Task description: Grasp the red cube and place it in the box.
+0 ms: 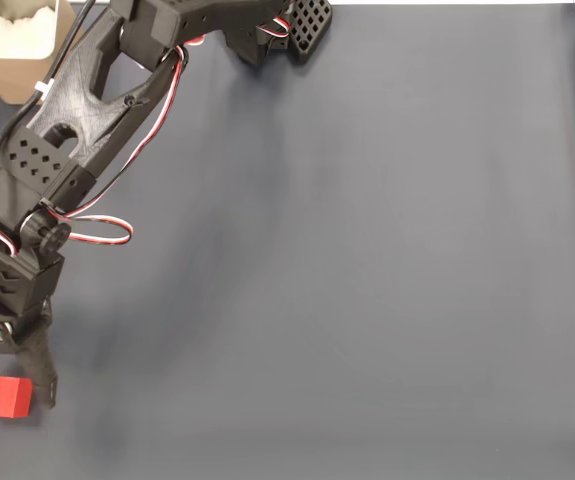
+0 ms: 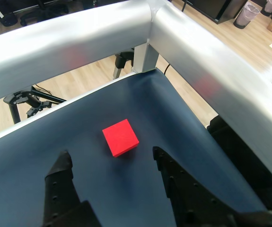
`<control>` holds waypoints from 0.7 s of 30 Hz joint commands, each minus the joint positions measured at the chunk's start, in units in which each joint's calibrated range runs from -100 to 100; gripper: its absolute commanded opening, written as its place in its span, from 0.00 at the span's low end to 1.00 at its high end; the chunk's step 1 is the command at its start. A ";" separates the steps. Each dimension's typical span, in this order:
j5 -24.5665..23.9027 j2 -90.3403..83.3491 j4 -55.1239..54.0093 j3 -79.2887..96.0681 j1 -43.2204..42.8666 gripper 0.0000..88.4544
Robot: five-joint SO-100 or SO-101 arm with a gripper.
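The red cube (image 1: pixel 4 396) lies on the dark mat at the lower left corner of the fixed view. My gripper (image 2: pixel 111 158) hovers open right over it. In the wrist view the red cube (image 2: pixel 120 137) sits just past the fingertips, in line with the gap between the two black fingers (image 2: pixel 62 168) and untouched. One black finger (image 1: pixel 45 378) stands close to the cube's right side in the fixed view. The tan box (image 1: pixel 17 45) with white material inside is at the top left corner, partly behind the arm.
The arm's links and red-white wires (image 1: pixel 97 232) run from the base (image 1: pixel 267 30) at the top down the left side. Silver frame rails (image 2: pixel 192 61) meet at the mat's corner just beyond the cube, with wooden floor below. The grey mat (image 1: pixel 367 260) stretches to the right.
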 commanded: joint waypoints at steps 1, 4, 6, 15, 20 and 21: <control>-0.44 -0.14 -1.09 -5.07 0.63 0.45; -0.44 0.72 -1.09 -6.17 0.49 0.45; -0.54 1.16 -1.09 -6.71 0.28 0.45; -0.78 2.37 -1.18 -7.63 -0.93 0.45; -0.93 3.32 -1.34 -8.63 -1.71 0.45; -0.93 3.58 -1.34 -8.90 -1.78 0.45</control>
